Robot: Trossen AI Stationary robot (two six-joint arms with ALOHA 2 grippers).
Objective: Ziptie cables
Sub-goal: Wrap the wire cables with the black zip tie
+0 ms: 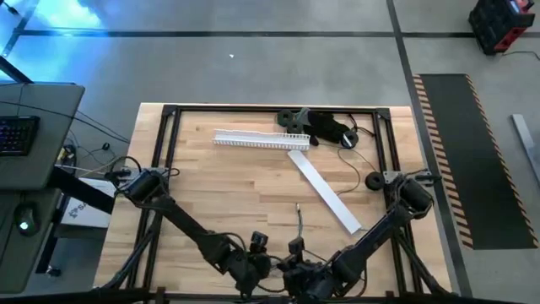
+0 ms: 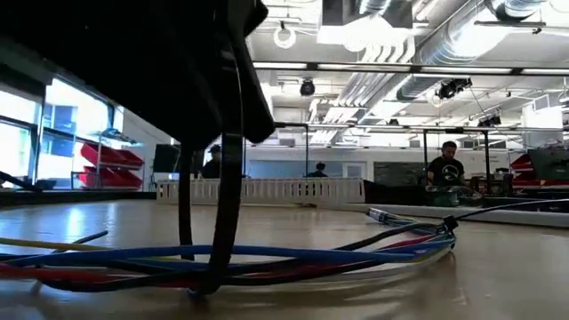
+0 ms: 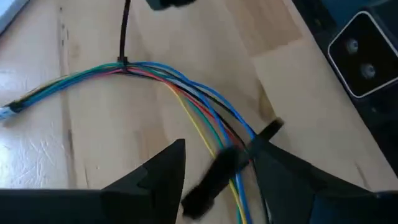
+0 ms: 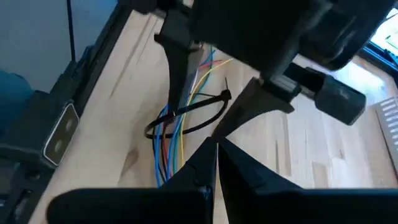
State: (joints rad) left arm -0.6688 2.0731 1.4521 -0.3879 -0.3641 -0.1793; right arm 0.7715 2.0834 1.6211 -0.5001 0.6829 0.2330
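Observation:
The cables (image 3: 186, 87) are a bundle of thin coloured wires lying on the wooden table near its front edge (image 1: 299, 221). A black ziptie (image 3: 122, 61) is cinched round them toward one end. A second black ziptie (image 4: 186, 118) forms a loose, upright loop round the bundle (image 2: 222, 213). My left gripper (image 3: 217, 168) is open, with one finger on either side of the bundle and loop. My right gripper (image 4: 216, 144) is shut, with its tips well away from the loop. My left gripper stands astride the cables from above. The loop's strap (image 3: 258, 140) runs close by one finger (image 3: 280, 168), and I cannot tell whether they touch. My right gripper's shut tips are clear of the loop.
A flat white strip (image 1: 325, 190) lies at mid table. A slotted white strip (image 1: 261, 139) and a black gadget (image 1: 325, 127) with its thin cord lie by the far edge. The black frame (image 1: 169, 127) rims the table. People stand far behind in the low view (image 2: 444, 169).

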